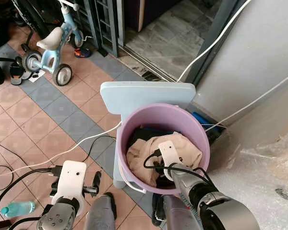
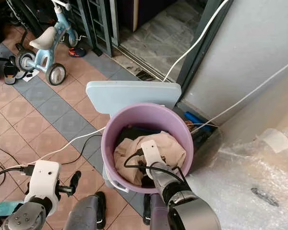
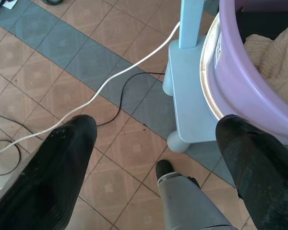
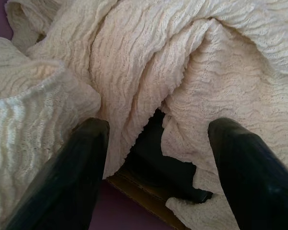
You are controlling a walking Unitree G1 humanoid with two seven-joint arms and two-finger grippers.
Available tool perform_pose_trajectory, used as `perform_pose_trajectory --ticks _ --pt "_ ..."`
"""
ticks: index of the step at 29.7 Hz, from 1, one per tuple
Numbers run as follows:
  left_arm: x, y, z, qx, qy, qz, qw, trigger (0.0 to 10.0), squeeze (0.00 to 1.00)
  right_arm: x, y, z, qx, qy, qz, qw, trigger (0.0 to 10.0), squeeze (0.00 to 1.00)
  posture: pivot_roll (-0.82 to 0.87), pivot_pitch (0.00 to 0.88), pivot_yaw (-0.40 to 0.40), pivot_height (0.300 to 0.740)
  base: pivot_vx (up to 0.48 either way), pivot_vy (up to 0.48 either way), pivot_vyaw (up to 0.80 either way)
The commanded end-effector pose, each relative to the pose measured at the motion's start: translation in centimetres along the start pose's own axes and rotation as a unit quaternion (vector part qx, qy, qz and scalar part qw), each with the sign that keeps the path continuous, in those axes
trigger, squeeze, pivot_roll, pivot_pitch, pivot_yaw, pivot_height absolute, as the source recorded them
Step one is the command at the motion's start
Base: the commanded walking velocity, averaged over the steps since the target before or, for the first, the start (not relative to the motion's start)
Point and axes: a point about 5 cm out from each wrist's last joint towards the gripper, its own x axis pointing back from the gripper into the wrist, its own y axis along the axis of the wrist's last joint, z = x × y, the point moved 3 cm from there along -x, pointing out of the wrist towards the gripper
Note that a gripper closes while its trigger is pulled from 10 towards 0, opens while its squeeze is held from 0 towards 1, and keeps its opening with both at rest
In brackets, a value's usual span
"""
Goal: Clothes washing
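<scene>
A purple bucket (image 1: 134, 122) stands on a pale blue stool (image 1: 146, 93) in front of me. Inside lies a cream knitted garment (image 1: 185, 146) over dark clothes (image 1: 144, 132). My right gripper (image 4: 156, 143) reaches down into the bucket, open, with its fingers (image 4: 74, 172) on either side of a fold of the cream knit (image 4: 149, 62). My left gripper (image 3: 153, 158) hangs open over the tiled floor to the left of the stool, holding nothing. Its white wrist housing (image 1: 69, 179) sits low beside the bucket.
A white cable (image 1: 62, 153) and black cables (image 1: 19, 175) trail over the tiles on my left. A child's tricycle (image 1: 53, 45) and sandals stand at the far left. A grey wall (image 1: 259, 52) and plastic sheeting (image 1: 259, 177) lie to the right. A green bottle (image 1: 17, 209) lies near my feet.
</scene>
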Motion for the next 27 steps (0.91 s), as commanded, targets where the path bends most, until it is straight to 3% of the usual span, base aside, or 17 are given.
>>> perform_pose_trajectory --ticks 1,7,27 --pt "-0.1 -0.3 0.1 -0.003 0.007 0.011 1.0 10.0 0.0 0.1 -1.5 -0.1 -0.026 -0.001 0.025 0.999 0.0 0.0 0.19 0.3 -0.062 0.74 0.0 0.0 0.0" --pt "-0.3 -0.2 0.8 -0.003 0.019 0.01 1.0 10.0 0.0 0.1 -1.8 -0.7 -0.049 -0.007 0.031 0.998 0.0 0.0 0.18 0.311 -0.077 0.74 0.0 0.0 0.0" --pt "-1.1 0.2 0.5 0.003 0.023 0.003 1.0 10.0 0.0 0.1 -1.5 -1.1 -0.057 -0.005 0.023 0.998 0.0 0.0 0.17 0.294 -0.088 0.74 0.0 0.0 0.0"
